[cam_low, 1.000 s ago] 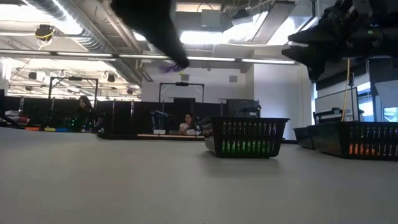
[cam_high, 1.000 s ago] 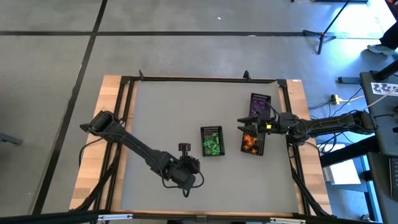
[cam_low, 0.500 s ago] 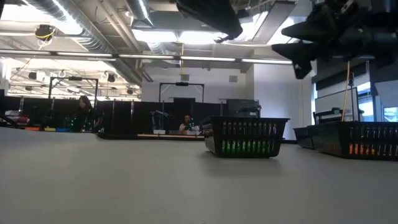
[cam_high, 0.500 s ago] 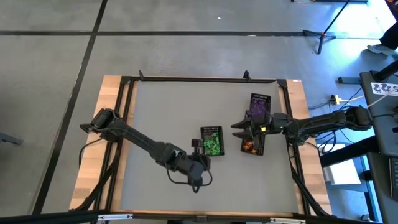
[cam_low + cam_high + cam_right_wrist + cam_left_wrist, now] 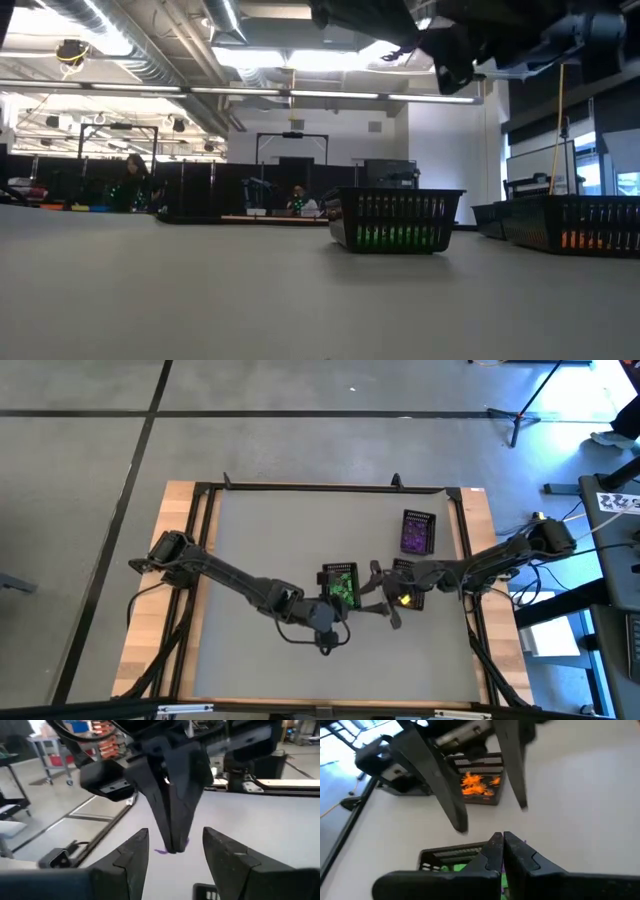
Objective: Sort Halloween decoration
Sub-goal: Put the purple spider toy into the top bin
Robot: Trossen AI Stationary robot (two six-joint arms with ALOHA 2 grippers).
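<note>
High view: the left gripper (image 5: 352, 605) hangs over the table beside the green basket (image 5: 341, 586), fingers pressed together on a small purple trinket (image 5: 161, 851) that pokes out at their very tips. Facing it tip to tip, the right gripper (image 5: 380, 598) has its fingers spread, one on either side of the left tips. This looks like a handover. The right fingers should close only on the bit that sticks out beyond the left tips, squarely, and the left should let go after that grip is firm. Beyond the right fingers lie the orange basket (image 5: 408, 592) and the purple basket (image 5: 418, 532), the likely target
</note>
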